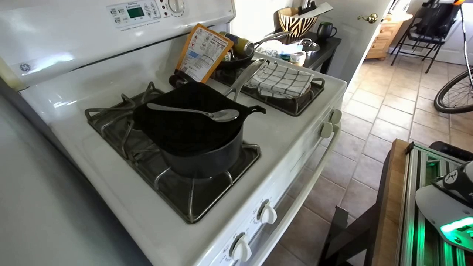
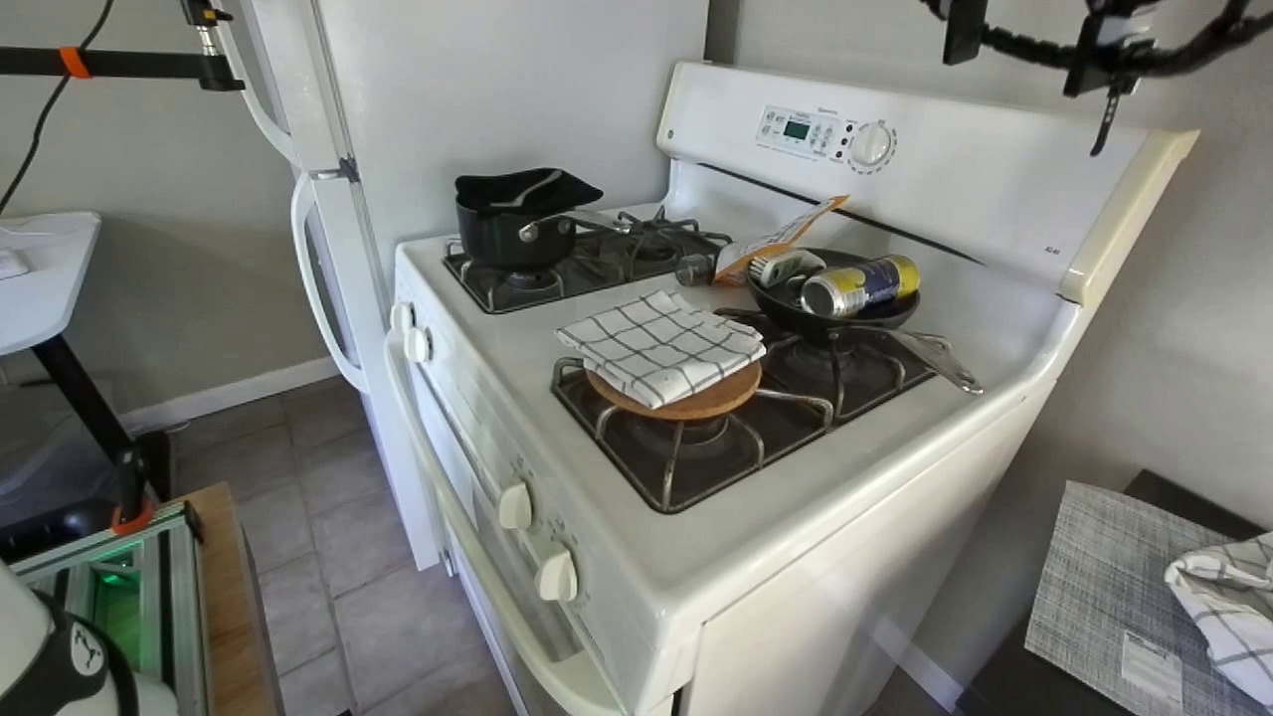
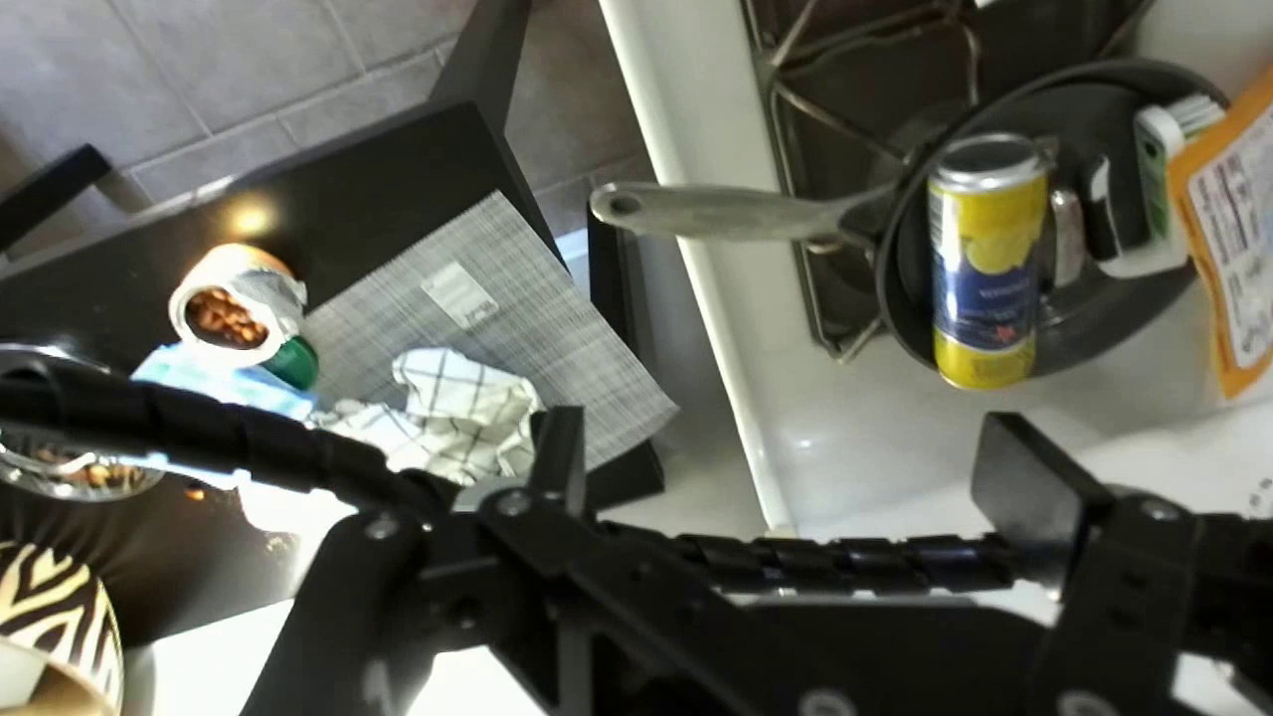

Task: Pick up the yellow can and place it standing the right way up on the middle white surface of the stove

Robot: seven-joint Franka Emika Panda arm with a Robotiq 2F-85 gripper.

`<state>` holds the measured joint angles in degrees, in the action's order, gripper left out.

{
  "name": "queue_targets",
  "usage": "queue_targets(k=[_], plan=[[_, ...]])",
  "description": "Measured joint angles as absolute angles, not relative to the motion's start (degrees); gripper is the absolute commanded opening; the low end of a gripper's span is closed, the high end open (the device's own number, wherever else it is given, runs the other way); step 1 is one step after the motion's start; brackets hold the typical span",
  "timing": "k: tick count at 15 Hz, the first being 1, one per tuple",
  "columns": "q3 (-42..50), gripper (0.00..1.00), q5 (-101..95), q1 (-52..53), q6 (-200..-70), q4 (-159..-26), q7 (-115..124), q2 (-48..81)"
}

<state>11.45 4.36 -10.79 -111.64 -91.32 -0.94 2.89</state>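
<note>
The yellow can (image 2: pixel 860 286), with a dark blue band and a silver end, lies on its side in a small black pan on the stove (image 2: pixel 636 547). In the wrist view the can (image 3: pixel 985 268) appears beyond the fingertips, apart from them. My gripper (image 3: pixel 786 452) is open, its two black fingers wide apart with nothing between them. Between the two sets of grates runs the bare middle white surface (image 1: pixel 271 123), seen also as a white strip (image 2: pixel 582 303) beside the folded cloth. Black arm parts (image 2: pixel 1114 50) hang at the upper right in an exterior view.
A brush (image 3: pixel 1159 189) and an orange-edged pouch (image 1: pixel 207 51) crowd the can. The pan handle (image 3: pixel 726 211) sticks out sideways. A black pot (image 1: pixel 207 159) with a spoon on top occupies a front burner; a checked cloth (image 2: pixel 666 343) on a cork mat covers another.
</note>
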Motion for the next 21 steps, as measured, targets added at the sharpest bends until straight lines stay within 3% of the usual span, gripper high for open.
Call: queue_targets(k=[6,21], plan=[[7.8,1.0,10.5,-9.7,-112.7,-76.7,-4.3,10.6],[4.8,1.0,11.1,-6.8,-114.3,-76.5,-2.4,18.0]])
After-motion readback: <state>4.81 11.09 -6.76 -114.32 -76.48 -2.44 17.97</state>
